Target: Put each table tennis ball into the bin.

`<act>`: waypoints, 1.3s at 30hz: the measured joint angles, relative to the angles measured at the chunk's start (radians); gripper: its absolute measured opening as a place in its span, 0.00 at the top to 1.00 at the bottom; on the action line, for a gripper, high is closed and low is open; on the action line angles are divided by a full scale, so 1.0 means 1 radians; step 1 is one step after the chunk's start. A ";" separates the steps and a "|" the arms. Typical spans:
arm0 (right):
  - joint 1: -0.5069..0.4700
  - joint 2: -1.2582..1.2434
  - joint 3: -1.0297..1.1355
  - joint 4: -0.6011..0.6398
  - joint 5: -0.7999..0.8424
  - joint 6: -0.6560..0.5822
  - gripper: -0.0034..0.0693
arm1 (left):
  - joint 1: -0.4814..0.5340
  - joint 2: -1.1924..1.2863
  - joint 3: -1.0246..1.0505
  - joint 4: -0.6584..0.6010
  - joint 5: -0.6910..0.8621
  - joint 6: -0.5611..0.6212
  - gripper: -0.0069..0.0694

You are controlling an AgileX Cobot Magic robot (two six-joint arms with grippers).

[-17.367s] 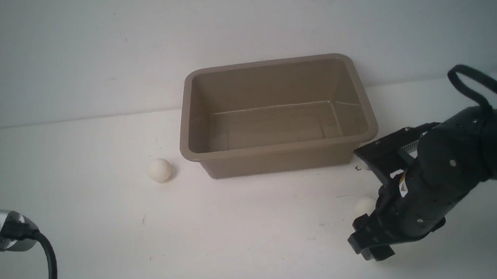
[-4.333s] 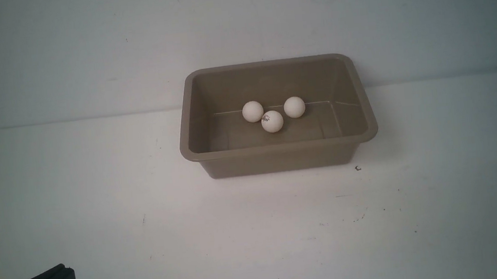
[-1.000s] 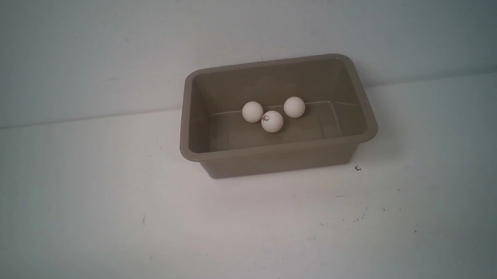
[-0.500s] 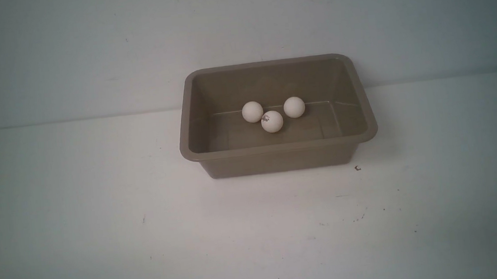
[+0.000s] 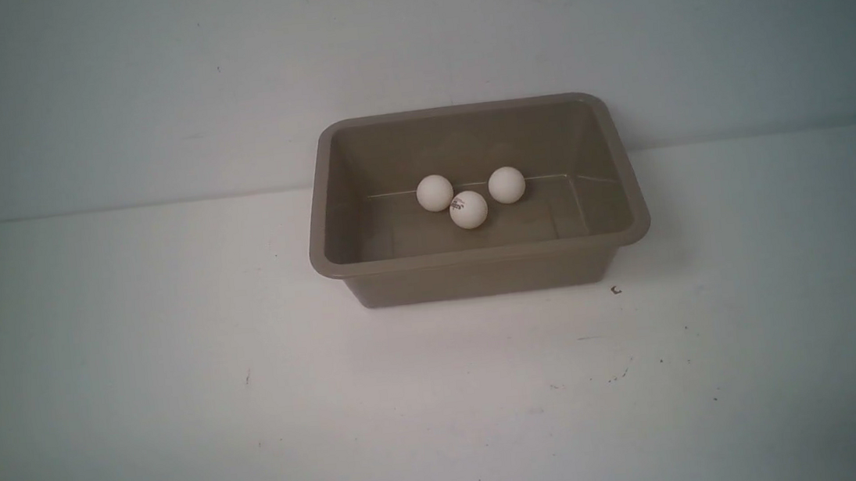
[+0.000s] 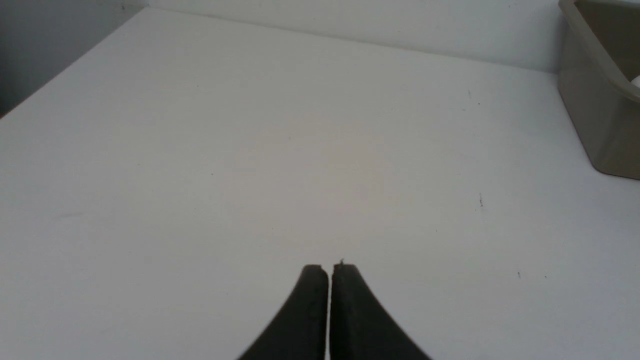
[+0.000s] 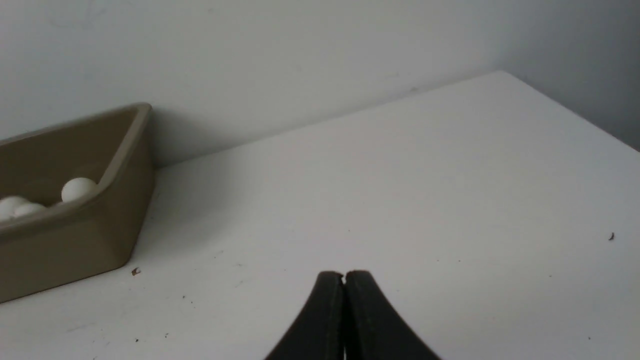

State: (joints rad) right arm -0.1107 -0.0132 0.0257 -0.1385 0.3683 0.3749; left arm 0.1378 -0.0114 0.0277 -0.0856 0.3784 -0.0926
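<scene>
The taupe bin [image 5: 330,203] stands at the back middle of the white table. Three off-white table tennis balls lie on its floor: one on the left [image 5: 435,193], one on the right [image 5: 507,184], and one with a small dark mark in front [image 5: 469,209]. Both grippers are out of the front view. My left gripper [image 6: 329,270] is shut and empty over bare table, with the bin's corner [image 6: 595,120] off to one side. My right gripper [image 7: 344,276] is shut and empty, with the bin [image 7: 75,240] and the balls [image 7: 77,189] in it showing in that view.
A white wall rises right behind the bin. A tiny dark speck [image 5: 616,290] lies on the table by the bin's front right corner, also in the right wrist view [image 7: 135,271]. The table's far corner edges show in both wrist views.
Seventeen seconds ago the bin was empty and balls lay on the table. By 4.3 seconds ago all three were in the bin. Since then the left arm has left the front view; nothing else in that view moved.
</scene>
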 joint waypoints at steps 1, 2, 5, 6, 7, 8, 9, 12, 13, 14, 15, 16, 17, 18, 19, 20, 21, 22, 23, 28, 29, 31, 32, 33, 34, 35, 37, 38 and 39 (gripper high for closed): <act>0.000 0.000 -0.001 0.000 0.006 0.000 0.98 | 0.000 0.000 0.000 0.000 0.000 0.000 0.91; 0.000 0.000 -0.001 0.000 0.009 0.000 0.98 | 0.000 0.000 0.000 0.000 0.000 0.000 0.91; 0.000 0.000 -0.001 -0.003 0.011 0.000 0.98 | 0.000 0.000 0.000 0.001 0.000 0.000 0.91; 0.000 0.000 -0.001 -0.003 0.011 0.000 0.98 | 0.000 0.000 0.000 0.001 0.000 0.000 0.91; 0.000 0.000 -0.002 -0.003 0.011 0.000 0.98 | 0.000 0.000 0.000 0.001 0.000 0.000 0.91; 0.000 0.000 -0.002 -0.003 0.011 0.000 0.98 | 0.000 0.000 0.000 0.001 0.000 0.000 0.91; 0.000 0.000 -0.002 -0.003 0.011 0.000 0.98 | 0.000 0.000 0.000 0.001 0.000 0.000 0.91; 0.000 0.000 -0.002 -0.003 0.011 0.000 0.98 | 0.000 0.000 0.000 0.001 0.000 0.000 0.91; 0.000 0.000 -0.002 -0.003 0.011 0.000 0.98 | 0.000 0.000 0.000 0.001 0.000 0.000 0.91; 0.000 0.000 -0.002 -0.003 0.011 0.000 0.98 | 0.000 0.000 0.000 0.001 0.000 0.000 0.91; 0.000 0.000 -0.002 -0.003 0.011 0.000 0.98 | 0.000 0.000 0.000 0.001 0.000 0.000 0.91; 0.000 0.000 -0.002 -0.003 0.012 0.000 0.98 | 0.000 0.000 0.000 0.001 0.000 0.000 0.91; 0.000 0.000 -0.002 -0.003 0.012 0.000 0.98 | 0.000 0.000 0.000 0.001 0.000 0.000 0.91; 0.000 0.000 -0.002 -0.003 0.012 0.000 0.98 | 0.000 0.000 0.000 0.002 0.000 0.000 0.91; 0.000 0.000 -0.002 -0.003 0.012 0.000 0.98 | -0.004 0.000 0.000 0.002 0.000 0.000 0.91; 0.000 0.000 -0.002 -0.003 0.012 0.000 0.98 | -0.020 0.000 0.000 0.002 0.001 0.000 0.91; 0.000 0.000 -0.002 -0.003 0.012 0.000 0.98 | -0.031 0.000 0.000 0.003 0.001 0.000 0.91; 0.000 0.000 -0.002 -0.003 0.012 0.000 0.98 | -0.033 0.000 0.000 0.003 0.001 0.000 0.91; 0.000 0.000 -0.002 -0.003 0.012 0.000 0.98 | -0.044 0.000 0.000 0.003 0.002 0.000 0.91; 0.000 0.000 -0.002 -0.003 0.012 0.000 0.98 | -0.061 0.000 0.000 0.003 0.002 0.000 0.91; 0.000 0.000 -0.002 -0.003 0.012 0.000 0.98 | -0.061 0.000 0.000 0.003 0.002 0.000 0.91; 0.000 0.000 -0.002 -0.003 0.012 0.000 0.98 | -0.061 0.000 0.000 0.003 0.002 0.000 0.91; 0.000 0.000 -0.002 -0.003 0.012 0.000 0.98 | -0.061 0.000 0.000 0.003 0.002 0.000 0.91; 0.000 0.000 -0.002 -0.003 0.012 0.000 0.98 | -0.061 0.000 0.000 0.003 0.002 0.000 0.91; 0.000 0.000 -0.002 -0.003 0.012 0.000 0.98 | -0.061 0.000 0.000 0.003 0.002 0.000 0.91; 0.000 0.000 -0.002 -0.003 0.012 0.000 0.98 | -0.061 0.000 0.000 0.003 0.002 0.000 0.91; 0.000 0.000 -0.002 -0.003 0.012 0.000 0.98 | -0.061 0.000 0.000 0.003 0.002 0.000 0.91; 0.000 0.000 -0.002 -0.003 0.012 0.000 0.98 | -0.061 0.000 0.000 0.003 0.002 0.000 0.91; 0.000 0.000 -0.002 -0.003 0.012 0.000 0.98 | -0.061 0.000 0.000 0.003 0.002 0.000 0.91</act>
State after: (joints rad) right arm -0.1107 -0.0132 0.0239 -0.1419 0.3802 0.3749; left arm 0.0773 -0.0114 0.0277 -0.0826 0.3808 -0.0926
